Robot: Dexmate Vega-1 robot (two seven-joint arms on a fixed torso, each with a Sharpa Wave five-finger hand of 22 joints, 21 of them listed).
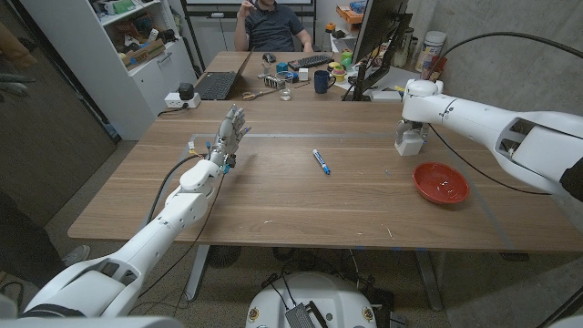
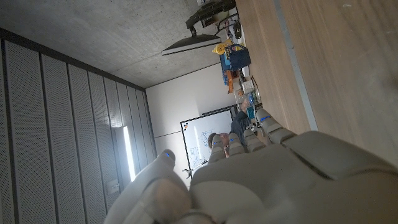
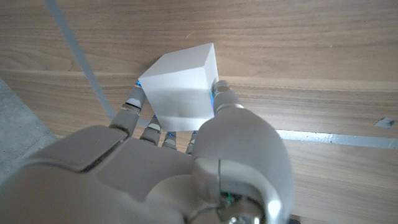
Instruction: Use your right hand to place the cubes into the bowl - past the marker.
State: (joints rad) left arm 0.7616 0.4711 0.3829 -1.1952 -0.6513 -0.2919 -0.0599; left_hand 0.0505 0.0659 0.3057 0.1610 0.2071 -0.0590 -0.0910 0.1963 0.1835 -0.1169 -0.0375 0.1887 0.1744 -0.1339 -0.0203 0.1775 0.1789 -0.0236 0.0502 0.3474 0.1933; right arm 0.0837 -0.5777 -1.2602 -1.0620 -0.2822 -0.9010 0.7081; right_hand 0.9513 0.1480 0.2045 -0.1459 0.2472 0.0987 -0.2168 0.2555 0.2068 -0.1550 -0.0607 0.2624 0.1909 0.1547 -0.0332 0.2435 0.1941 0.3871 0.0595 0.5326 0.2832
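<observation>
My right hand (image 1: 411, 138) hangs low over the table's far right and is starting to close on a white cube (image 3: 180, 84) between thumb and fingers (image 3: 225, 102). The cube's lower part shows under the hand (image 1: 408, 146). The red bowl (image 1: 441, 182) sits nearer the front edge, a short way from that hand. A blue marker (image 1: 321, 161) lies mid-table, to the left of the hand and the bowl. My left hand (image 1: 231, 130) stands at the table's left with fingers spread upward and nothing in it. A small pale cube-like thing (image 1: 195, 144) lies beside the left forearm.
A thin tape line (image 1: 319, 136) runs across the table behind the marker. The back edge holds a laptop (image 1: 219, 85), a mug (image 1: 323, 82), a monitor (image 1: 375, 36) and small clutter. A person sits behind the table.
</observation>
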